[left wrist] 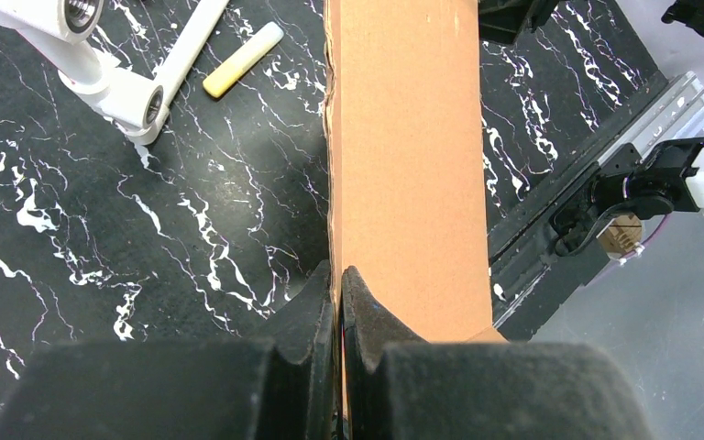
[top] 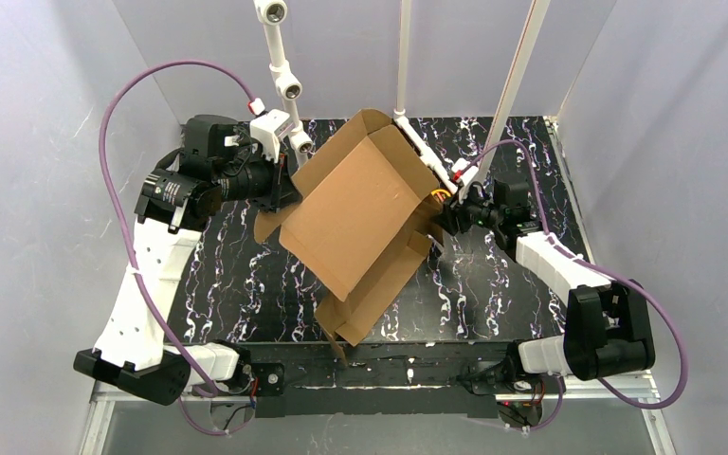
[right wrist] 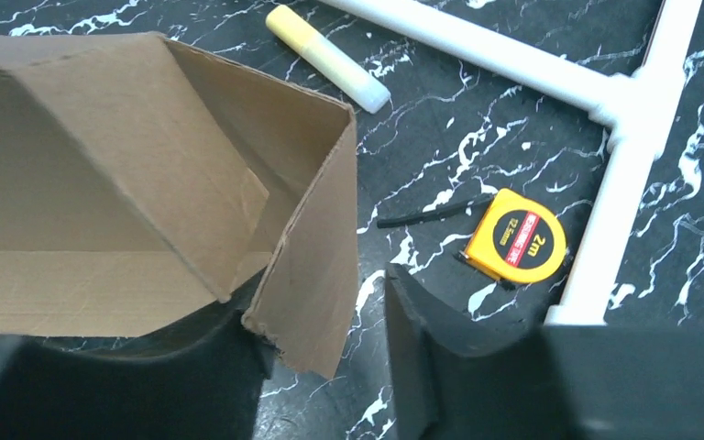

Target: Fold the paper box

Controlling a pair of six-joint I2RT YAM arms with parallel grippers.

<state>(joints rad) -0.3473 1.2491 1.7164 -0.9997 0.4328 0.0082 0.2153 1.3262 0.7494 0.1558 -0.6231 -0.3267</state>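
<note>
The paper box (top: 360, 213) is brown corrugated cardboard, half erected and tilted over the middle of the black marbled table. My left gripper (top: 289, 190) holds its upper left edge. In the left wrist view the two fingers (left wrist: 337, 293) are pressed together on a thin upright cardboard wall (left wrist: 403, 147). My right gripper (top: 445, 213) is at the box's right side. In the right wrist view its jaws (right wrist: 325, 302) stand apart around a corner flap (right wrist: 316, 257). The flap rests against the left finger, and a gap separates it from the right finger (right wrist: 412, 321).
A yellow tape measure (right wrist: 516, 240) lies on the table just right of the box. A yellow stick (right wrist: 325, 57) lies farther back. White pipe frame pieces (right wrist: 605, 101) (top: 284, 76) stand along the back. The table's metal front rail (left wrist: 605, 183) is near the box's lower flap.
</note>
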